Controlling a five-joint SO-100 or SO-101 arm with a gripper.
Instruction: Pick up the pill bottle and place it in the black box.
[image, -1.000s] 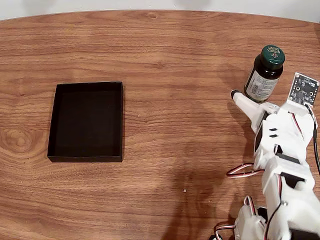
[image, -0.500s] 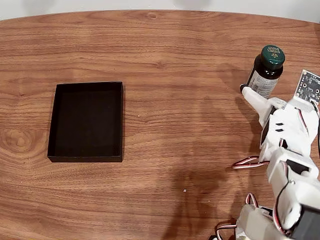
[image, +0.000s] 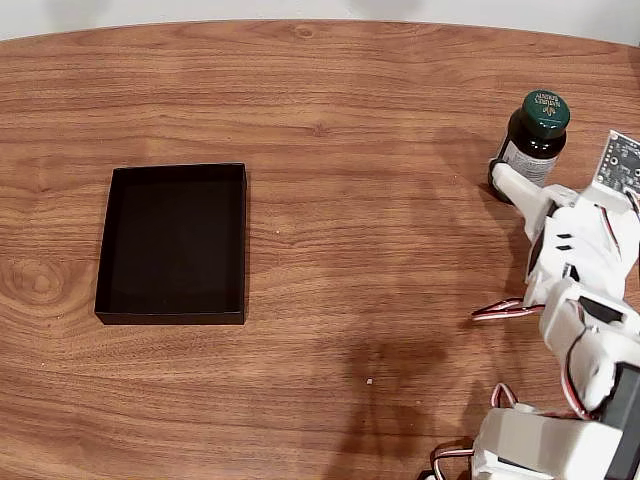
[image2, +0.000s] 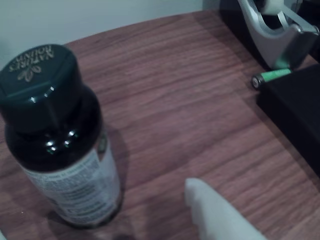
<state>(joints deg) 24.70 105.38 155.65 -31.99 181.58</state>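
Amber glass, green cap: the bottle (image: 531, 139) stands upright at the table's far right in the fixed view, well apart from the box (image: 172, 243), which lies left of centre with nothing in it. The gripper (image: 515, 180) reaches up from the lower right, one white finger (image: 512, 185) raised near the bottle on its left side; the other finger is hidden behind the arm, so I cannot tell how wide the jaws stand, though nothing looks clamped. In the wrist view the bottle (image2: 60, 135) sits left of a pale fingertip (image2: 215, 210), apart from it (a high approach, likely to take the body below the cap). Wood-grain table (image: 350, 100), smooth, pale wall beyond. Wrist view also shows a grey stand (image2: 272, 35), a green battery (image2: 270, 76) and a dark block (image2: 297, 110) at right.
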